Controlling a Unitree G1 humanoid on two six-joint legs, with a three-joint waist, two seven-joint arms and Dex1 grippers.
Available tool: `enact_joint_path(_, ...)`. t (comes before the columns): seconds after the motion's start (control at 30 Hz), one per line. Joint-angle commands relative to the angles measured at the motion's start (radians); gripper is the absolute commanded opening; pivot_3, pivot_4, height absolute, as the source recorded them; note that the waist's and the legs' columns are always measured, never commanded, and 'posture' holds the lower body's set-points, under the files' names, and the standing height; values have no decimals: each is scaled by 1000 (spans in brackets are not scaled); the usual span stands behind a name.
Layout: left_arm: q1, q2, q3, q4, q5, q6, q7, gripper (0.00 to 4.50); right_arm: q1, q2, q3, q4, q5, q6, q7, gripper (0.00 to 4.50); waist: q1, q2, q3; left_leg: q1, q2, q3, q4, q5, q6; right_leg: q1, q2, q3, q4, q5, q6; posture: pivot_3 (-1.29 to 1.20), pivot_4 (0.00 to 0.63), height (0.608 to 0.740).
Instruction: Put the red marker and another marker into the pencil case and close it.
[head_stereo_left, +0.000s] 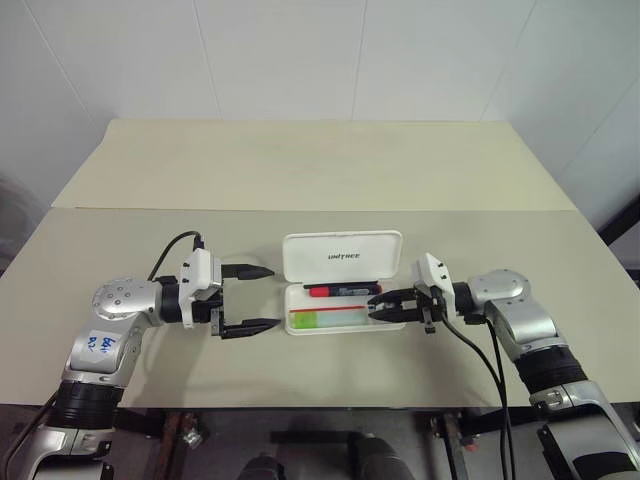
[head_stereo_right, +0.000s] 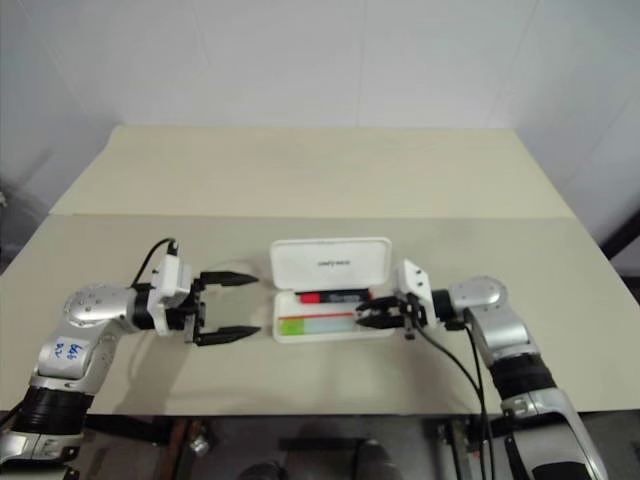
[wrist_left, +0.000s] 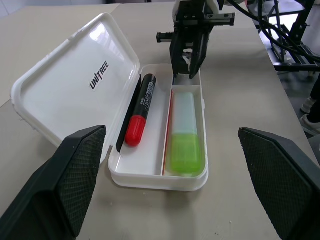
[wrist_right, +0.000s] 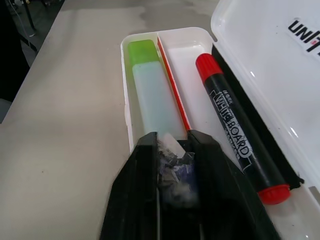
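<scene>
Beige table (head_stereo_left: 300, 190), both markers in the pencil case (head_stereo_left: 342, 322): my right gripper (head_stereo_left: 383, 306) with a small crumpled thing between its jaws by the green highlighter (wrist_left: 185, 135), left gripper (head_stereo_left: 250, 299) spread wide.

Head pair above, looking down, wrist cameras close, facing, sharing pencil case (wrist_left: 150, 165)

Two beige tables (head_stereo_left: 300, 170) abut before a white tiled wall (head_stereo_left: 300, 50).
</scene>
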Motion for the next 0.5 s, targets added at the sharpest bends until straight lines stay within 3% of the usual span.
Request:
enact_joint_path(0.03,-15,9,13,-15,-15,-13,-7,4500,4,8,2,-39,14,2,16,2081,0,0,0,0,0,0,0,0,0,0,0,0,0,0,0,0,150,740)
enact_joint_path(0.27,-18,8,12,-8,-11,-19,-8,4500,-19,17,-16,-30,7,-26,3,4478,0,0,0,0,0,0,0,0,0,0,0,0,0,0,0,0,150,740)
enact_joint_path(0.5,-20,1,12,3,-12,-25,-6,4500,2,-27,-65,-166,59,37,-5,4478,1,0,0,0,0,0,0,0,0,0,0,0,0,0,0,0,150,740)
